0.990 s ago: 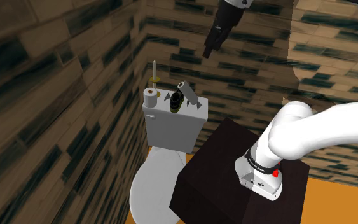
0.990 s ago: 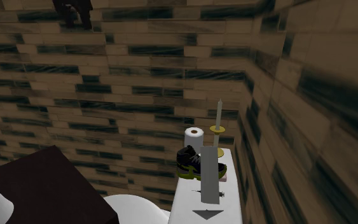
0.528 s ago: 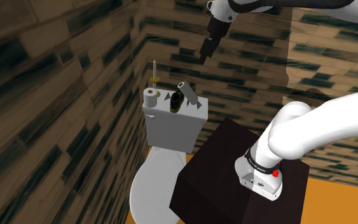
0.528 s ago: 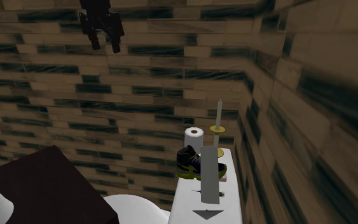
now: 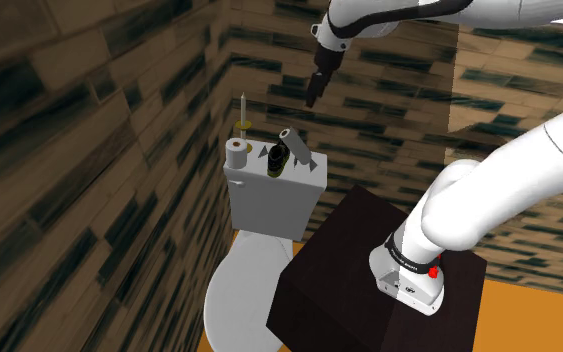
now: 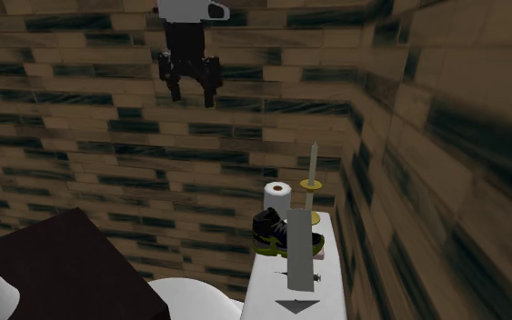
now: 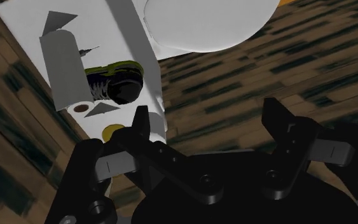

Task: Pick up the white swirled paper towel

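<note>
Since the earlier frames the claw (image 6: 193,95) has been carried downward and toward the second exterior view's right, nearer the toilet tank (image 6: 328,289). The white arm (image 5: 469,10) is arched high above the stand (image 5: 354,270) and bent over at the wrist, so that the claw is pointed steeply down. Its two black fingers (image 7: 142,124) are held well apart, and nothing is gripped between them. The white toilet paper roll (image 6: 278,196) is stood upright on the tank top, well below the claw and to its right in the second exterior view. A black shoe (image 6: 275,233) is laid just in front of the roll. A candle (image 6: 315,162) is set just beside the roll, farther from the claw.
</note>
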Controlling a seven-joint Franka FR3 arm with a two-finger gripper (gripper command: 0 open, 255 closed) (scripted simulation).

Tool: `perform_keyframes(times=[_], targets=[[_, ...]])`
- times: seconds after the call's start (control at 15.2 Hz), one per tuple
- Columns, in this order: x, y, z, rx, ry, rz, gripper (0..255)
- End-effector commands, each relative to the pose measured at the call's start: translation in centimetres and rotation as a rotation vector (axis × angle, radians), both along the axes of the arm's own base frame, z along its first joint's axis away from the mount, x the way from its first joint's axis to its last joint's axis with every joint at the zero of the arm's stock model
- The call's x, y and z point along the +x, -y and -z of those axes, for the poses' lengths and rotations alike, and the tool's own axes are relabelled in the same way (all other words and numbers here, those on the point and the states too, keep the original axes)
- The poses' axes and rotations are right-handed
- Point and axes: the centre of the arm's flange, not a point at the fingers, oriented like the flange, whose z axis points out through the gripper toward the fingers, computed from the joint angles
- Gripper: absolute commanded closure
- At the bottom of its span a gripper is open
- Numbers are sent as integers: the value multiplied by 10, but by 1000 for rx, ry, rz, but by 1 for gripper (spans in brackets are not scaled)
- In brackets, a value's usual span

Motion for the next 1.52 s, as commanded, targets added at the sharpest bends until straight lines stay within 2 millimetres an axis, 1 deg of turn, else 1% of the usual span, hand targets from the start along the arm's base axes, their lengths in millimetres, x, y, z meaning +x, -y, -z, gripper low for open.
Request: perform_keyframes(times=[0.0,0.73,1.45], targets=[[16,15,18,1,-12,-21,0],[102,91,119,7,-82,-126,0],[188,157,226,14,-151,-231,0]])
